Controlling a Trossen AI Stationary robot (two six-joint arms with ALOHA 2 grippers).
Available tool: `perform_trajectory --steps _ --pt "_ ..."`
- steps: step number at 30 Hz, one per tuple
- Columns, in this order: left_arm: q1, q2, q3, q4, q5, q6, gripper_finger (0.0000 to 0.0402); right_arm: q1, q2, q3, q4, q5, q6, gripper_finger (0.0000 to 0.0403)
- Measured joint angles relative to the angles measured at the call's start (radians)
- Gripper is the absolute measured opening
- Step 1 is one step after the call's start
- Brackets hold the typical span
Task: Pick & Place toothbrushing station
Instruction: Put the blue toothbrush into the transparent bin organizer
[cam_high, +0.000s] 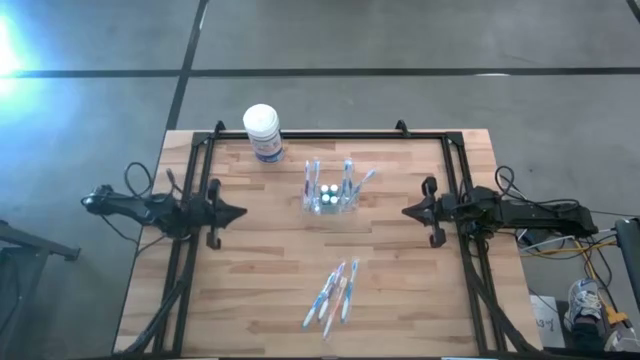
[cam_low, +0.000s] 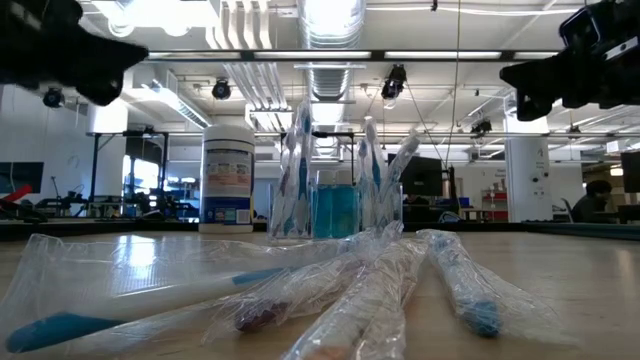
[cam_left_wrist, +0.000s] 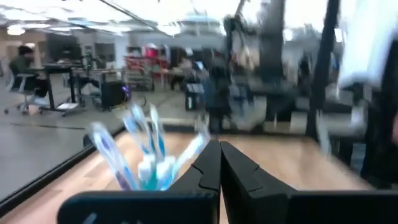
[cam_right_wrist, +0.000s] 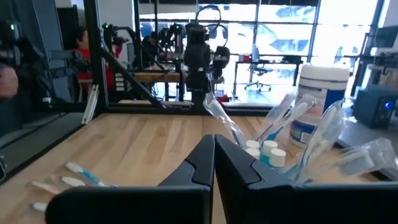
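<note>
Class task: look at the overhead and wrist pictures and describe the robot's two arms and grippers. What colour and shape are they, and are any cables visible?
Both arms are black, slim and jointed. The left gripper and right gripper each end in two black, wedge-shaped fingers tapering to a point. Black cables loop at the left arm's outer end; black and yellow cables trail by the right arm's. No markings show.

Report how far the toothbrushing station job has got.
Done: part of the placing; the holder stands mid-table with wrapped toothbrushes upright in it, beside no claw. In hand: nothing. The left claw and right claw are both shut and empty, at the table's sides, pointing at the holder. Left: the pick and place of the loose toothbrushes. More wrapped toothbrushes lie loose on the near side, and a white tub stands at the far edge.
</note>
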Motion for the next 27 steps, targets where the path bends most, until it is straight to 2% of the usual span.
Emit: perform_trajectory --steps 4,7,15,22,27 --pt "-0.011 0.080 0.100 0.010 -0.011 -0.072 0.0002 0.000 0.001 0.000 0.000 0.001 -0.045 0.0008" --pt "-0.027 0.211 0.182 0.023 -0.038 -0.090 0.0001 0.000 0.001 0.000 0.000 0.002 -0.047 0.0008" --pt "-0.078 0.772 0.492 0.027 -0.071 -0.253 0.0001 0.000 0.001 0.000 -0.005 0.001 -0.044 0.0008" --pt "-0.152 1.196 0.842 -0.087 -0.074 -0.445 0.0008 0.000 0.003 0.001 -0.030 -0.001 -0.023 0.0008" --pt "-0.208 1.424 1.081 -0.372 -0.100 -0.618 0.0005 0.000 0.004 0.000 -0.061 -0.001 -0.013 0.0008"
